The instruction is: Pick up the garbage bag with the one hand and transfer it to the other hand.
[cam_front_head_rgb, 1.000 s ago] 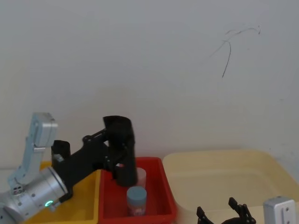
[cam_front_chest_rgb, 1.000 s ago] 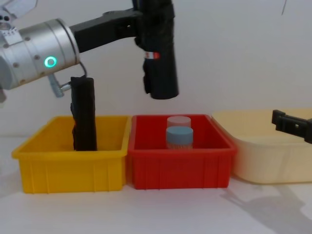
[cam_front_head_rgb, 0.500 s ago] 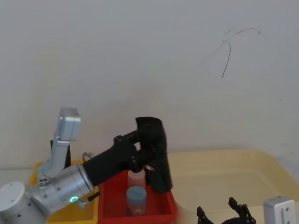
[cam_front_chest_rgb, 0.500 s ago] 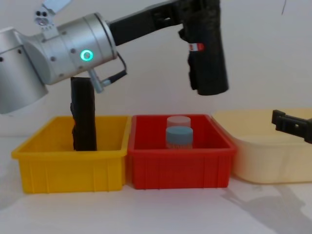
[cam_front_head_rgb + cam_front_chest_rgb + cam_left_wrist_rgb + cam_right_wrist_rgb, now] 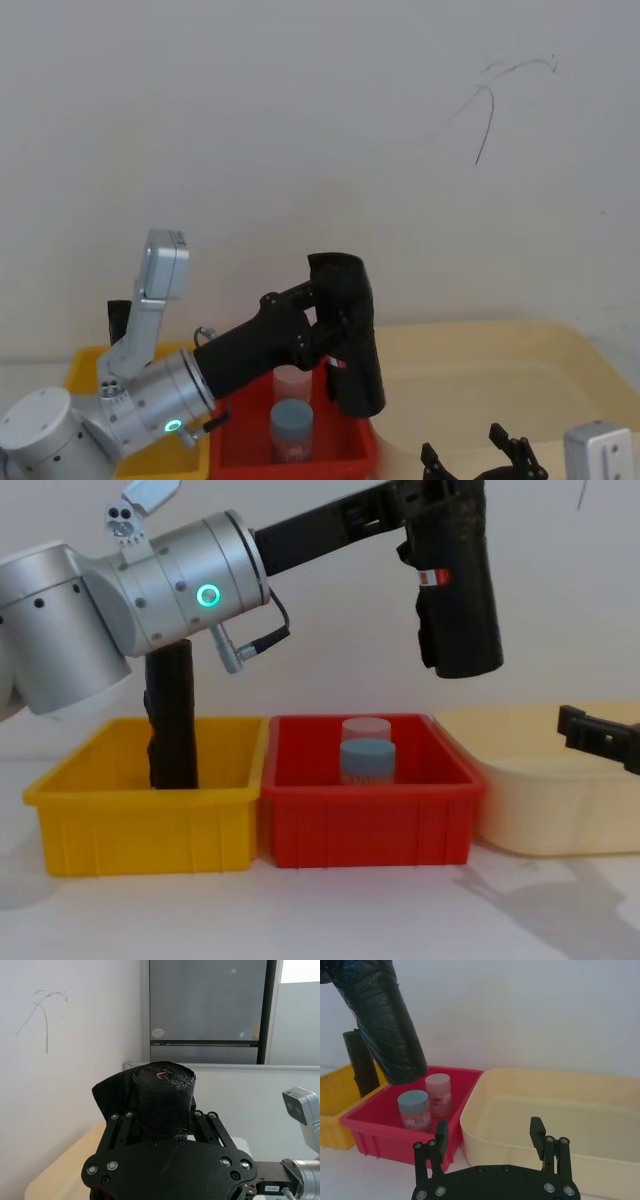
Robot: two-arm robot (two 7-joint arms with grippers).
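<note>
White worktop, scrawled white wall. Left end effector clamps garbage bag near-upright above red bin. Right end effector low, fingers apart, empty.

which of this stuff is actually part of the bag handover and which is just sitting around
Job: garbage bag, held aloft in the left gripper; right gripper, open, near the cream tub.

Lying about: second black roll in the yellow bin; blue-lidded jar and pink jar in the red bin.
</note>
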